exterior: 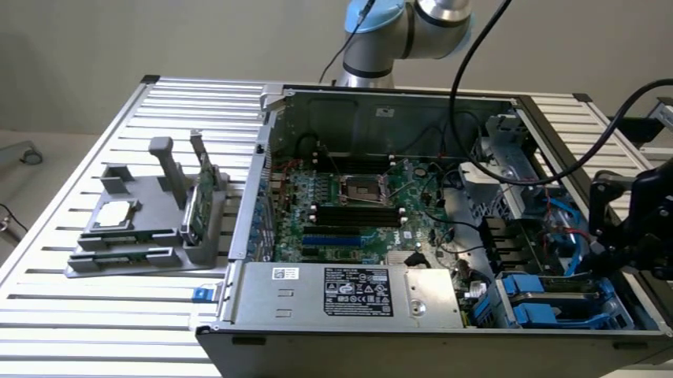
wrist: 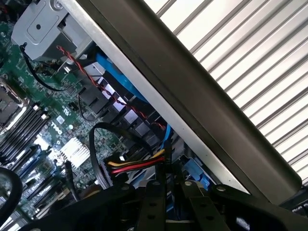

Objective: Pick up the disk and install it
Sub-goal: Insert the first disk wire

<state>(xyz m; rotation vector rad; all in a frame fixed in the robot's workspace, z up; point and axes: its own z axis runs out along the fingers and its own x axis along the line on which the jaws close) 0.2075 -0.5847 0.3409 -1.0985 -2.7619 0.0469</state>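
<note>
Claw [wrist: 168,187] -- black fingers [wrist: 155,206] drawn almost together, only a narrow slit between them; reads as closed; nothing can be made out in the slit, so no grip is claimed.

Just ahead of the tips: a bundle of yellow, red and black wires [wrist: 137,166]; a scrap of blue plastic close beside; a blue cable [wrist: 120,79] running along the case wall [wrist: 192,106].

In the exterior view the claw hangs over the drive-bay corner of the open computer case [exterior: 389,94], at the exterior view's right, near the front.

The disk [exterior: 538,313] -- taken to be the blue-edged frame low in that bay; it lies flat, directly under and slightly toward the exterior view's left of the claw; the two are near each other, contact not discernible. Judged long axis: roughly across the exterior view, along the case's front wall; the bay's shadow makes this unsure.

Further out: motherboard [exterior: 358,197] mid-case; power supply [exterior: 347,291] with its white label along the front.

Well apart, at the exterior view's left: grey holder [exterior: 116,252] on the slatted counter [exterior: 63,315]; it carries a square silver chip [exterior: 116,214] and an upright green stick [exterior: 200,201].
</note>
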